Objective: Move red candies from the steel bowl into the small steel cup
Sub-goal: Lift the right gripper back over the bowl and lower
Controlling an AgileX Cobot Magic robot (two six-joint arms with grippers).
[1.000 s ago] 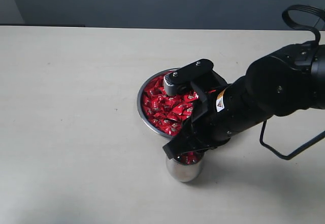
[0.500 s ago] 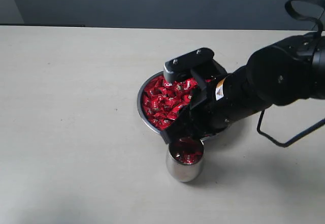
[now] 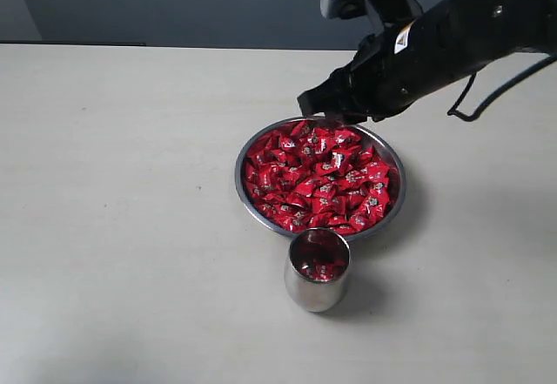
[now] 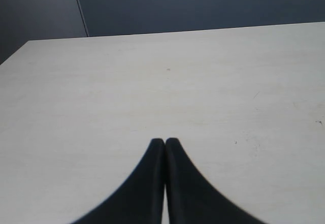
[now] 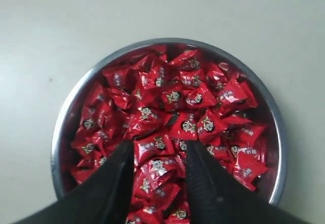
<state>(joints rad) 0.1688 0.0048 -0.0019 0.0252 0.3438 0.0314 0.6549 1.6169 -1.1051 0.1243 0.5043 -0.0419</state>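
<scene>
Starting at the left, we find the left gripper (image 4: 165, 142) with its jaws pressed together, tip against tip, and nothing caught between them. Below and ahead of those jaws lies the pale desk (image 4: 152, 82). This gripper does not appear in the exterior view.

Moving toward the middle, we come to the steel bowl (image 3: 239, 175), which sits on the desk directly below the right jaws. It is heaped with red candies (image 3: 318, 179), their shiny wrappers showing small white-silver marks. In the right wrist view most of the round rim of the bowl shows beneath the jaws, and we see the candies through the gap between the two fingers.

The small steel cup (image 3: 318, 293) stands upright on the desk on the side of the bowl opposite the right jaws, well apart from them. It is just beside the bowl's rim, and we cannot tell whether the two touch. A few red candies lie inside the cup, below its mouth.

Farther right, the right gripper (image 3: 318, 105) hangs in the air over the bowl's rim, on the side away from the cup, carried by a black arm (image 3: 452, 36) that reaches in from the right. Its jaws are spread, with a clear gap between the dark fingers (image 5: 119, 178), and they hold nothing. No candy touches them.
</scene>
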